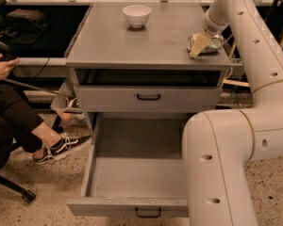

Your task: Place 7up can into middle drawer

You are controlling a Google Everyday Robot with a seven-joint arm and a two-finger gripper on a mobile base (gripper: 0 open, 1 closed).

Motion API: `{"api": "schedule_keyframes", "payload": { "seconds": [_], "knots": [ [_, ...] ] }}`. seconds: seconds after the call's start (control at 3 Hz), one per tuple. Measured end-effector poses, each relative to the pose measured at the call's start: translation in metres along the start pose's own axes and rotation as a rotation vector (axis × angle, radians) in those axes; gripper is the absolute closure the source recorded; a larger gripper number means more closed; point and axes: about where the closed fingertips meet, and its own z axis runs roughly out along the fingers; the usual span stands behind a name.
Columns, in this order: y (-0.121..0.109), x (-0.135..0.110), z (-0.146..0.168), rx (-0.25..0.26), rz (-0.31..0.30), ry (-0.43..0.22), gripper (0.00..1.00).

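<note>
The 7up can (pixel 212 44), a small silver can, lies on the grey cabinet top (pixel 151 41) near its right front corner. My gripper (pixel 200 44) is down at the can, reaching in from the upper right and covering the can's left part. The middle drawer (pixel 132 178), the lowest and deepest grey tray with a small black handle (pixel 147 214), is pulled fully out and holds nothing. My white arm (pixel 226 164) hangs in front of its right side.
A white bowl (pixel 137 15) stands at the back of the cabinet top. The shallower drawer above (pixel 148 98) is shut. A seated person's leg and shoe (pixel 52 147) are at the left, beside the open drawer.
</note>
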Motion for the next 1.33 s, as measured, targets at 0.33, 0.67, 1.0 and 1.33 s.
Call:
{"api": "schedule_keyframes", "payload": {
  "seconds": [0.33,0.67,1.0,1.33],
  "knots": [
    [0.000,0.000,0.000,0.000,0.000,0.000,0.37],
    [0.000,0.000,0.000,0.000,0.000,0.000,0.60],
    [0.009,0.011,0.004,-0.042,-0.029,-0.020,0.83],
    [0.009,0.011,0.002,-0.045,-0.030,-0.022,1.00]
  ]
}}
